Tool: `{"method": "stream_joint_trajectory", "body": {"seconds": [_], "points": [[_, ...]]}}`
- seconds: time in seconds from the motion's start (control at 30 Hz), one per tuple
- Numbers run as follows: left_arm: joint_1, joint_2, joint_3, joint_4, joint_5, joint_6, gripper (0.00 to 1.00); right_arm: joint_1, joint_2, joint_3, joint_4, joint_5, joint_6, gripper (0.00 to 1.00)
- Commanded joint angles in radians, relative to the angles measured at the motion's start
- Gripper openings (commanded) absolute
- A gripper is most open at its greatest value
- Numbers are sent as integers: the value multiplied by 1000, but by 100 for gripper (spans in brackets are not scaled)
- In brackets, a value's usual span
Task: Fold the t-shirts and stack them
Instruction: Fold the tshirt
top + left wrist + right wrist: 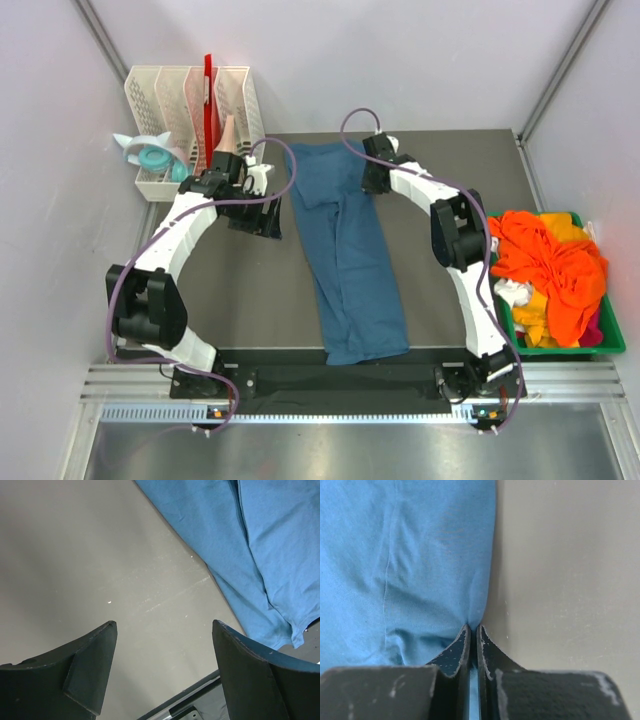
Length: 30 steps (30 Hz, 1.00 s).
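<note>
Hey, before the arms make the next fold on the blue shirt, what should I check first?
1. Right gripper holding the teal-blue t-shirt: ok, jaws shut on its edge.
2. Left gripper holding the shirt: not ok, jaws open over bare table.
3. Shirt lying flat in a long strip: ok.
4. Near hem fully on the table: cannot tell.
5. Orange t-shirts clear of the fold, in the green bin: ok.

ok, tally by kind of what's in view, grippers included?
Teal-blue t-shirt: 1
Green bin: 1
Mixed fabric heap in it: 1, pieces uncountable
White file rack: 1
Teal object beside the rack: 1
Grippers: 2, left gripper open, right gripper shut on the t-shirt
Total: 7
</note>
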Motion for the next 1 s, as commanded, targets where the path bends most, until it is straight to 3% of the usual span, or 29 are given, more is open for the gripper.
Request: {"method": "stream_joint_trajectory", "body": {"seconds": [0.0, 0.2, 0.5, 0.73, 0.83, 0.87, 0.93, 0.97], "points": [[5, 11, 6, 16, 9, -4, 81, -23, -10, -64, -58, 73, 32, 0], [3, 23, 12, 16, 8, -7, 80, -98, -38, -88, -82, 119, 109, 0], [3, 39, -5, 23, 8, -13, 80, -180, 6, 13, -156, 171, 118, 0], [3, 68, 24, 16, 3, -15, 80, -223, 103, 226, -209, 181, 28, 0], [3, 77, 41, 6, 6, -13, 80, -220, 100, 240, -191, 133, -15, 20], [3, 77, 47, 6, 5, -15, 80, -217, 79, 216, -153, 125, -17, 36], [2, 74, 52, 3, 9, -13, 80, -195, -48, 62, -67, 139, -35, 55], [2, 68, 53, 3, 12, -12, 80, -184, -96, 7, 23, 139, -41, 75]]}}
